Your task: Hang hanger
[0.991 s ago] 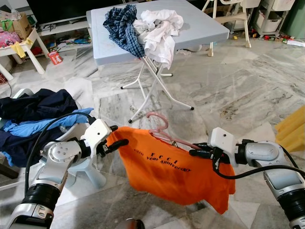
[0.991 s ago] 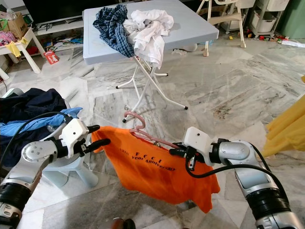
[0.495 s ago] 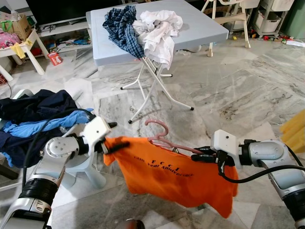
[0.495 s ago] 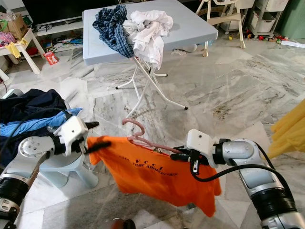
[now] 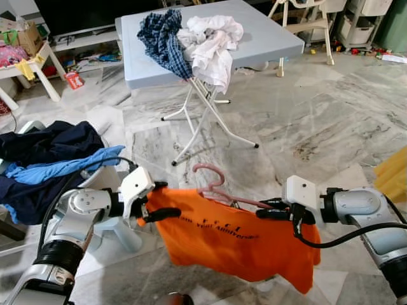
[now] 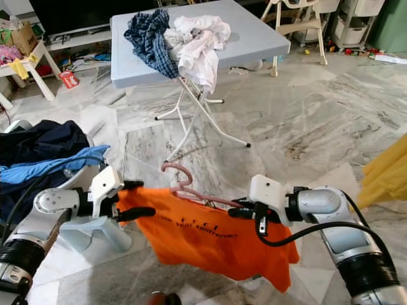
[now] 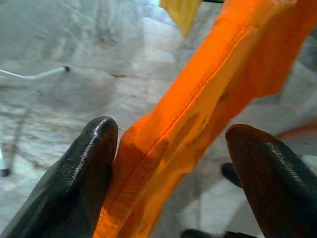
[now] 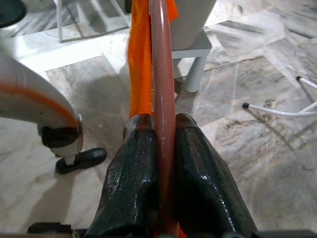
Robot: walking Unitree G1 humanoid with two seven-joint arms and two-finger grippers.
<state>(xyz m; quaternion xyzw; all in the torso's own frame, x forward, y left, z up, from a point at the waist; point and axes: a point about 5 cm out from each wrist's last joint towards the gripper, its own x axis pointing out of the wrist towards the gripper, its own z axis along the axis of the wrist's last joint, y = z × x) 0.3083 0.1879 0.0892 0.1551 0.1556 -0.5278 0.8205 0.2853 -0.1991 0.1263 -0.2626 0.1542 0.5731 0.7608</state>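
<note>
**The right gripper holds a shirt on a hanger above the floor**

The right gripper (image 5: pixel 262 209) is pinched tight on the pink hanger (image 8: pixel 162 99); in the right wrist view its two fingers (image 8: pixel 132 178) press on either side of the hanger's bar, with orange cloth beside it. The left gripper (image 5: pixel 159 201) is open around the other side of the orange shirt (image 5: pixel 235 241). In the left wrist view its fingers (image 7: pixel 89 168) are spread, with the shirt's folded edge running between them and touching one finger; the other finger stands apart from the cloth.

The shirt hangs between the two grippers, above the marble floor (image 5: pixel 318 121), with dark lettering across its front. The hanger's hook (image 5: pixel 210 173) rises from the collar, between the grippers.

Behind stands a folding table (image 5: pixel 267 38) with a plaid shirt (image 5: pixel 162 35) and a white garment (image 5: pixel 213 38) heaped on it, partly draped over the near edge. To the robot's left lies a pile of dark and blue clothes (image 5: pixel 44 159). A yellow cloth (image 5: pixel 391 175) shows at the right edge.
</note>
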